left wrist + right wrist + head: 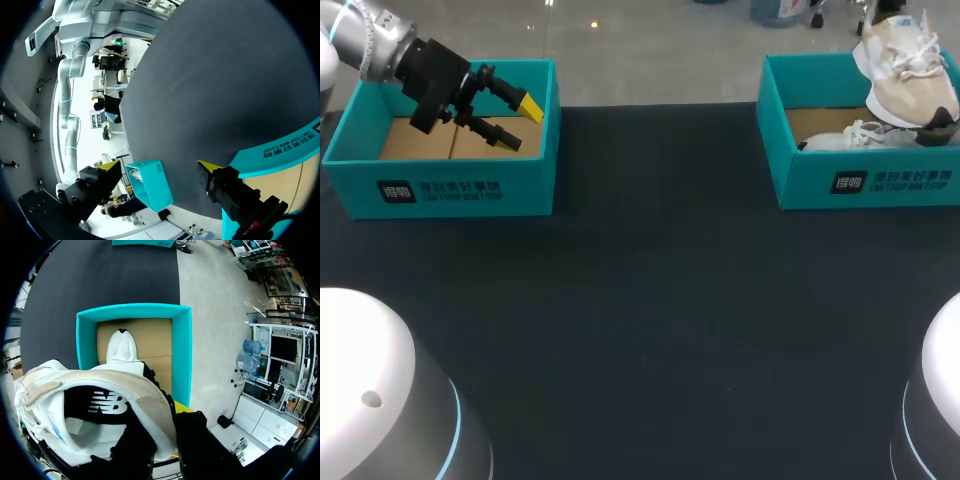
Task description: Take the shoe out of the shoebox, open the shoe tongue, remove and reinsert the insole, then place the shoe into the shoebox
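Observation:
A beige and white shoe [905,65] hangs tilted above the right teal shoebox [860,185], toe down. My right gripper [167,415] is shut on the heel collar of this shoe [100,405], one finger inside and one yellow-tipped finger outside; its dark insole shows. A second white shoe [121,347] lies in that box [85,340] on the cardboard floor. My left gripper [510,120] hovers open over the empty left teal shoebox [450,185], with nothing between its fingers [207,170].
Black cloth [650,300] covers the table between the two boxes. In the left wrist view the left box's rim [280,152] lies beside the gripper, and the right box [150,185] stands far across the cloth.

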`<action>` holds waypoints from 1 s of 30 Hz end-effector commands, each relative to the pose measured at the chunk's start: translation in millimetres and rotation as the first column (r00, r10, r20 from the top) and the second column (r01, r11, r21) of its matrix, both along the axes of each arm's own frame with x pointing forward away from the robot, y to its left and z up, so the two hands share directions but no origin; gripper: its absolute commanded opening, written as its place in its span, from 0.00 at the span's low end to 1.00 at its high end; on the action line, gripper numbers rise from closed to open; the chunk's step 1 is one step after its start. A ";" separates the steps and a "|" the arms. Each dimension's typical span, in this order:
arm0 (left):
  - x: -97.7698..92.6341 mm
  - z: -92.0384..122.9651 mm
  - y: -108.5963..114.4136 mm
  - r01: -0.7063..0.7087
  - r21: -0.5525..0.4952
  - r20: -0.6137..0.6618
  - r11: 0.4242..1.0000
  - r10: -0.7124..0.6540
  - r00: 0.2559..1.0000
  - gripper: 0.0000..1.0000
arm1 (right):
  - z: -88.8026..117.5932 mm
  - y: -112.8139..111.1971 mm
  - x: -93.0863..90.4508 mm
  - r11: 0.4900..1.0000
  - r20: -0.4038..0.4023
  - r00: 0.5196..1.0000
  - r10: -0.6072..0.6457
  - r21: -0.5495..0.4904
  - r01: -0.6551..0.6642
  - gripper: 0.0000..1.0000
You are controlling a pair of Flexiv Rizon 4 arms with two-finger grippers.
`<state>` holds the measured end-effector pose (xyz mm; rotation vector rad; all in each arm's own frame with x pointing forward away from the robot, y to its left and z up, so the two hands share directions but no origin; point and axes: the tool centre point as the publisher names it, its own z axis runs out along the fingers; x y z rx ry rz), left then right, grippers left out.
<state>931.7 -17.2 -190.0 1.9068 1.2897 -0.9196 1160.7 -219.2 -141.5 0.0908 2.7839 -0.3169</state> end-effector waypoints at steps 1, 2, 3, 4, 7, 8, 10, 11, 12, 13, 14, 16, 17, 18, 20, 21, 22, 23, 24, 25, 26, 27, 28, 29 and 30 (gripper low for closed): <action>-0.2 0.4 0.3 0.001 0.003 0.001 1.000 -0.001 1.000 1.00 | -7.7 -18.9 16.4 1.000 -0.007 1.000 -0.010 0.020 0.010 0.00; -0.2 0.4 0.3 0.001 0.003 0.001 1.000 -0.001 1.000 1.00 | -9.1 -22.2 18.2 1.000 -0.006 1.000 -0.016 0.023 0.016 0.00; -0.2 0.4 0.3 0.001 0.003 0.001 1.000 -0.001 1.000 1.00 | -11.1 -27.1 20.6 0.999 -0.007 1.000 -0.025 0.024 0.025 0.00; -0.2 0.4 0.3 0.001 0.003 0.001 1.000 -0.001 1.000 1.00 | -13.3 -33.1 23.1 1.000 -0.006 1.000 -0.022 0.003 0.022 0.00; -0.2 0.4 0.3 0.001 0.003 0.001 1.000 -0.001 1.000 1.00 | -18.0 -47.1 29.2 1.000 -0.016 0.999 -0.031 0.004 0.031 0.00; -0.2 0.4 0.3 0.001 0.003 0.001 1.000 -0.001 1.000 1.00 | -19.5 -51.2 30.6 0.999 -0.014 0.999 -0.039 -0.004 0.039 0.00; -0.2 0.4 0.3 0.001 0.003 0.001 1.000 -0.001 1.000 1.00 | -22.6 -62.9 32.7 0.998 -0.024 0.997 -0.067 -0.004 0.067 0.00; -0.2 0.4 0.3 0.001 0.003 0.001 1.000 -0.001 1.000 1.00 | -23.1 -65.7 33.2 0.997 -0.027 0.997 -0.079 -0.001 0.079 0.00; -0.2 0.4 0.3 0.001 0.003 0.001 1.000 -0.001 1.000 1.00 | -23.5 -68.9 33.5 0.996 -0.029 0.995 -0.091 -0.004 0.091 0.00; -0.2 0.4 0.3 0.001 0.003 0.001 1.000 -0.001 1.000 1.00 | -24.3 -71.3 33.8 0.995 -0.027 0.994 -0.102 -0.014 0.102 0.00; -0.2 0.4 0.3 0.001 0.003 0.001 1.000 -0.001 1.000 1.00 | -25.4 -73.4 34.5 0.993 -0.028 0.993 -0.115 -0.011 0.115 0.00; -0.2 0.4 0.3 0.001 0.003 0.001 1.000 -0.001 1.000 1.00 | -29.0 -79.2 35.8 0.989 -0.031 0.989 -0.144 -0.015 0.144 0.00; -0.2 0.4 0.3 0.001 0.003 0.001 1.000 -0.001 1.000 1.00 | -30.4 -82.2 36.4 0.985 -0.025 0.985 -0.173 -0.025 0.173 0.00; -0.2 0.4 0.3 0.001 0.003 0.001 1.000 -0.001 1.000 1.00 | -31.3 -84.3 36.7 0.981 -0.022 0.981 -0.192 -0.024 0.191 0.00; -0.2 0.4 0.3 0.001 0.003 0.001 1.000 -0.001 1.000 1.00 | -33.7 -92.1 37.6 0.945 -0.007 0.946 -0.325 -0.030 0.325 0.00; -0.2 0.4 0.3 0.001 0.003 0.001 1.000 -0.001 1.000 1.00 | -33.5 -94.4 37.4 0.923 0.001 0.923 -0.384 -0.017 0.384 0.00; -0.2 0.4 0.3 0.001 0.003 0.001 1.000 -0.001 1.000 1.00 | -32.6 -96.4 37.0 0.883 0.021 0.883 -0.470 -0.004 0.470 0.00; -0.2 0.4 0.3 0.001 0.003 0.001 1.000 -0.001 1.000 1.00 | -31.4 -98.0 36.7 0.845 0.042 0.844 -0.534 0.008 0.535 0.00; -0.2 0.4 0.3 0.001 0.003 0.001 1.000 -0.001 1.000 1.00 | -29.1 -100.4 34.4 0.761 0.065 0.758 -0.649 0.046 0.647 0.00; -0.2 0.4 0.3 0.001 0.003 0.001 1.000 -0.001 1.000 1.00 | -26.8 -102.7 32.1 0.687 0.096 0.680 -0.727 0.102 0.719 0.00; -0.2 0.4 0.3 0.001 0.003 0.001 1.000 -0.001 1.000 1.00 | -25.0 -103.4 29.5 0.619 0.079 0.615 -0.784 0.158 0.769 0.00; -0.2 0.4 0.3 0.001 0.003 0.001 1.000 -0.001 1.000 1.00 | -24.4 -103.6 27.2 0.555 0.086 0.551 -0.830 0.215 0.803 0.00; -0.2 0.4 0.3 0.001 0.003 0.001 1.000 -0.001 1.000 1.00 | -24.2 -103.2 25.8 0.515 0.077 0.513 -0.855 0.248 0.821 0.00; -0.2 0.4 0.3 0.001 0.003 0.001 1.000 -0.001 1.000 1.00 | -25.5 -101.9 24.8 0.471 0.059 0.475 -0.878 0.274 0.838 0.00; -0.2 0.4 0.3 0.001 0.003 0.001 1.000 -0.001 1.000 1.00 | -27.5 -101.2 23.5 0.424 0.036 0.434 -0.900 0.307 0.852 0.00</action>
